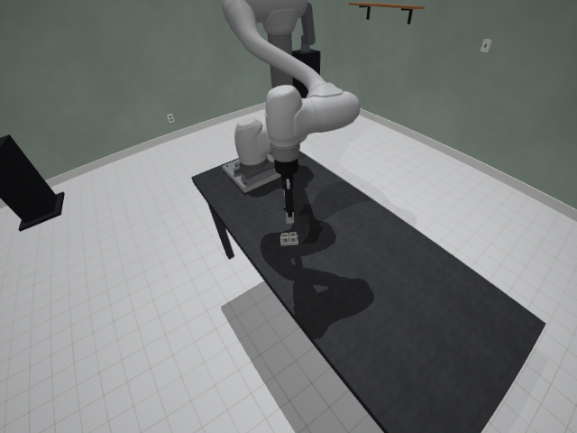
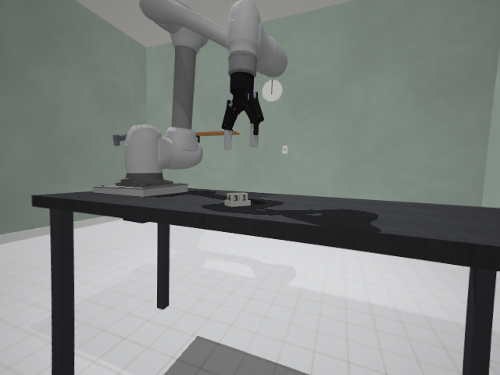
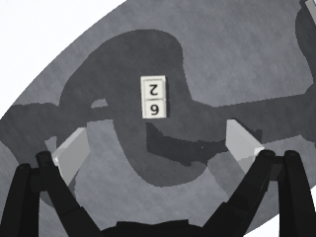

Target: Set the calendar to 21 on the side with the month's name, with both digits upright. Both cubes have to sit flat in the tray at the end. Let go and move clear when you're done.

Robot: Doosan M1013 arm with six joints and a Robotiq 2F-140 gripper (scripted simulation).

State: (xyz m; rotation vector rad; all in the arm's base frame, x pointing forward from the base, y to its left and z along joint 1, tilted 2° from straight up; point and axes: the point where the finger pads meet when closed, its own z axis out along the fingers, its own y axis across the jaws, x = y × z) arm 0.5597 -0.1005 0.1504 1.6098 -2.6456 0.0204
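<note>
The calendar is a small light tray (image 2: 236,204) holding two white cubes side by side on the dark table (image 1: 419,289) (image 2: 403,226) (image 3: 247,44). In the wrist view one cube (image 3: 153,89) shows a 2 on top, seen upside down, and the other cube (image 3: 154,109) shows a 6 or 9. In the exterior view the facing sides read 3 (image 2: 234,198) and 1 (image 2: 244,197). The cubes also show in the top view (image 1: 288,238). My gripper (image 1: 289,215) (image 2: 241,143) (image 3: 156,137) is open and empty. It hangs well above the cubes, pointing straight down.
The arm's base plate (image 1: 246,179) (image 2: 141,188) sits at the table's far-left end, close to the calendar. The table's long edge (image 1: 279,298) runs near the cubes. A black stand (image 1: 22,186) is on the floor far left.
</note>
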